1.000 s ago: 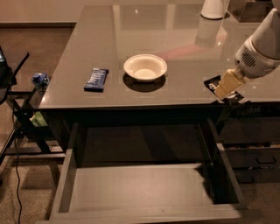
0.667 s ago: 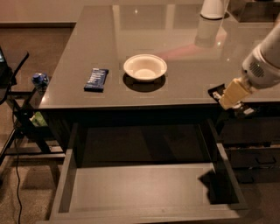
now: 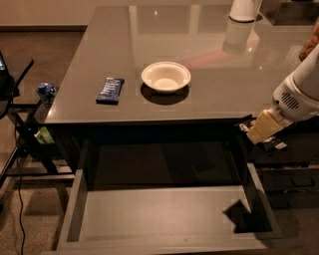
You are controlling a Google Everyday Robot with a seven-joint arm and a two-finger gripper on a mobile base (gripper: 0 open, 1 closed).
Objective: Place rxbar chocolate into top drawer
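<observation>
My gripper, on a white arm coming in from the right, is shut on the rxbar chocolate. The bar is a black wrapper whose ends stick out on both sides of the cream fingers. It hangs just in front of the table's front edge at the right, above the right side wall of the top drawer. The drawer is pulled out wide open below the tabletop, and its flat grey bottom is bare. The arm's shadow falls in its right corner.
A white bowl stands mid-table. A dark blue-wrapped bar lies to its left. A white object stands at the back right. A black stand with cables is left of the table. Dark shelving is right of the drawer.
My gripper has carried the bar off the table's right front edge, moving forward and down towards the drawer's right side. The bowl and blue bar have not moved.
</observation>
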